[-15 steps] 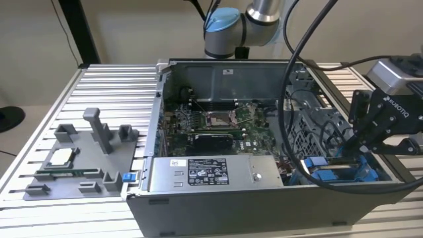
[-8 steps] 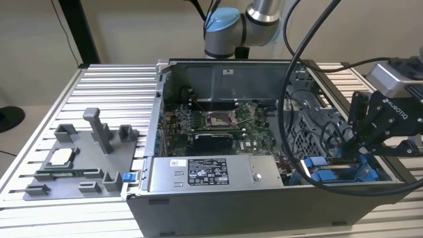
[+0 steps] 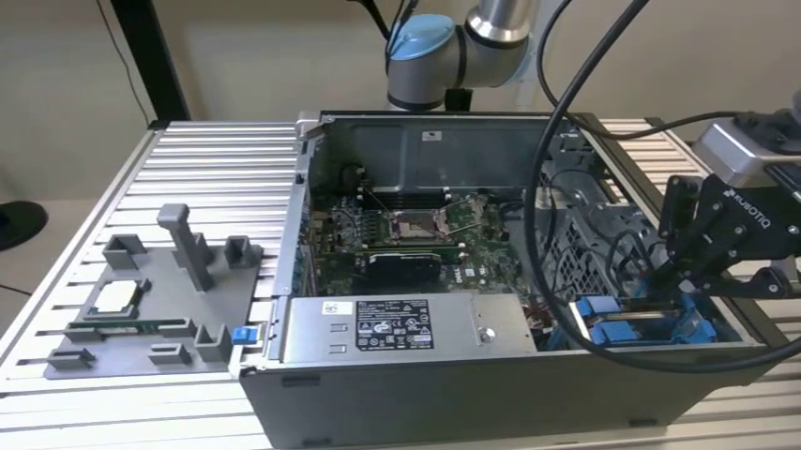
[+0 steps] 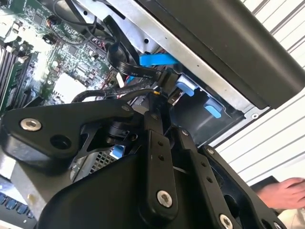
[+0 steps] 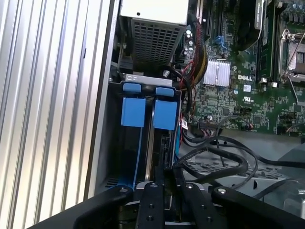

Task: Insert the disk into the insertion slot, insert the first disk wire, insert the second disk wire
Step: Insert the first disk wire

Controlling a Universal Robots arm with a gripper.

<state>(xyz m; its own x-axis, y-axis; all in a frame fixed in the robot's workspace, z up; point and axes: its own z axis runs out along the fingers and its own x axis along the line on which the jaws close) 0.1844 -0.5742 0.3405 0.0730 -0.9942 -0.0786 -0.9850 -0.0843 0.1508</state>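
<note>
The gripper (image 3: 670, 281) hangs over the corner of the open computer case (image 3: 501, 394) at the exterior view's right. Its fingers (image 4: 153, 143) are drawn close together. In the second wrist view their tips meet on the black plug of a disk wire (image 4: 143, 75), which they appear to pinch.

Just beneath them the disk (image 5: 164, 114) stands on edge in its blue carrier, already seated in the insertion slot (image 5: 119, 143), a grey bay against the case's side wall. More black cables (image 5: 224, 157) loop beside the bay.

Further in lie the green motherboard (image 3: 400, 244) and, at the near edge, a grey power supply (image 3: 388, 328) with a printed label.

The case rests on a ribbed aluminium table (image 3: 201, 169). A grey fixture tray (image 3: 138, 319) with upright posts and a few small parts sits on the table at the exterior view's left. The arm's base (image 3: 438, 47) rises behind the case, in front of a plain beige wall, with a black post (image 3: 144, 56) further along it. A person's hand (image 4: 281, 191) rests on the table outside the case.
</note>
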